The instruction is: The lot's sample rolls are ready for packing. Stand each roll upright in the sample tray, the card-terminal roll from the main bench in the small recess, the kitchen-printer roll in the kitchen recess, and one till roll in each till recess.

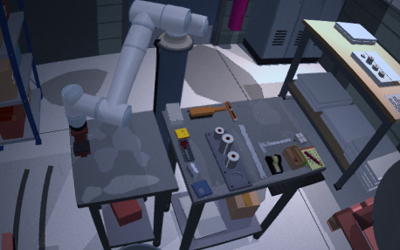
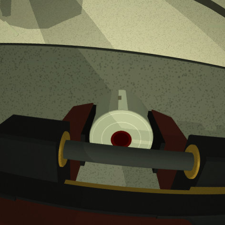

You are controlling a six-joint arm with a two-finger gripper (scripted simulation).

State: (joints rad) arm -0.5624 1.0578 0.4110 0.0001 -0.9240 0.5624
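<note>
Three white rolls (image 1: 226,140) stand upright in the grey sample tray (image 1: 228,158) on the middle table, and the tray's nearest round recess (image 1: 237,178) holds nothing. My gripper (image 1: 81,151) is down at the far left edge of the left table. I hold a white paper roll (image 2: 121,133) with a dark red core between my fingers (image 2: 121,143). The roll stands upright on the speckled tabletop, its end face toward the wrist camera. In the side camera my fingers hide the roll.
Behind the tables stand the robot's dark pedestal (image 1: 171,74) and grey cabinets. The middle table also carries a brush (image 1: 204,112), a ruler (image 1: 252,151), a tape dispenser (image 1: 274,164) and small boxes. A bench (image 1: 362,57) on the right holds another tray of rolls.
</note>
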